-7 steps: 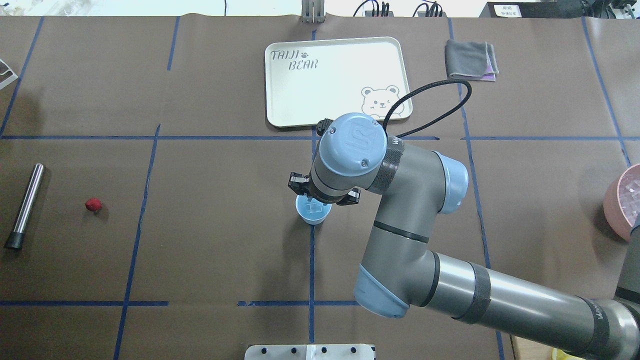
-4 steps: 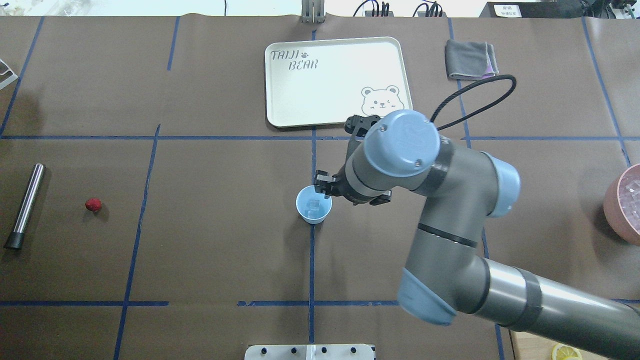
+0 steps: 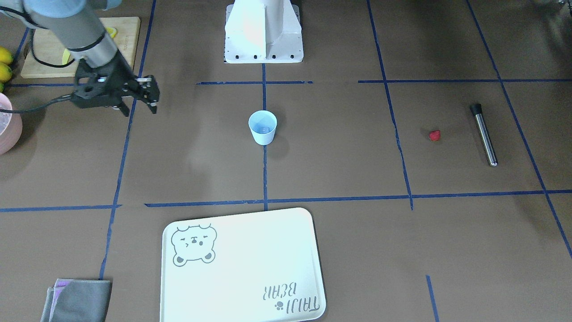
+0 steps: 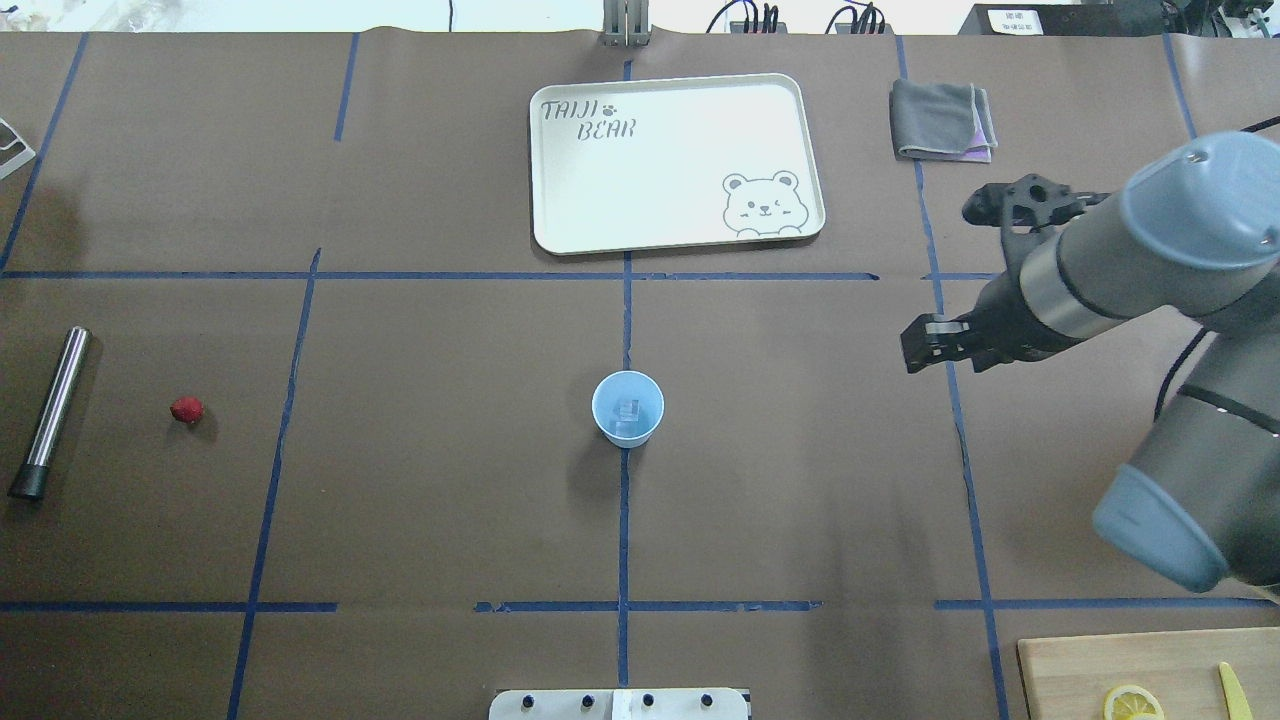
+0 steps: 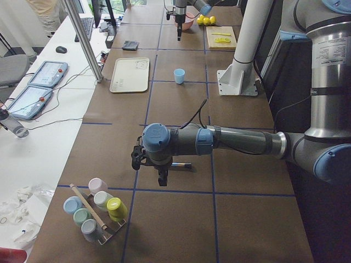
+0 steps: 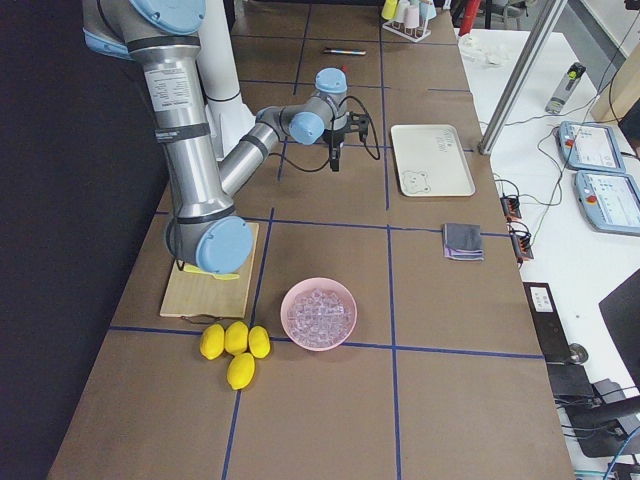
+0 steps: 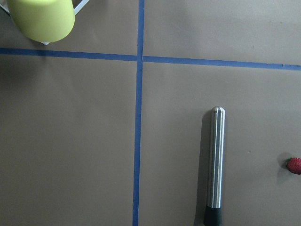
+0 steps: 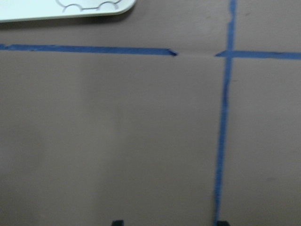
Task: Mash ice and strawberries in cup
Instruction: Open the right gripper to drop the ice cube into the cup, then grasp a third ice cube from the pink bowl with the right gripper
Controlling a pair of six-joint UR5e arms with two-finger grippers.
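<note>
pale blue cup (image 3: 262,137), red strawberry (image 4: 186,409), bear-printed cream tray (image 4: 670,160).

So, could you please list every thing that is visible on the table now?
cup: one, pale blue, table centre
ice: clear lumps, count unclear, inside the cup
strawberry: one, red, robot's left side
muddler: one, steel with black tip, beside the strawberry
tray: one, cream, bear print, beyond the cup
cloth: one, grey, folded, beside the tray
bowl: one, pink, holds ice cubes, robot's right end
lemons: four, yellow, beside the bowl
cutting board: one, wooden, carries a lemon slice
rack cups: six, pastel, left end
right end effector: black, open, raised
left end effector: black, near the muddler, opening unclear
</note>
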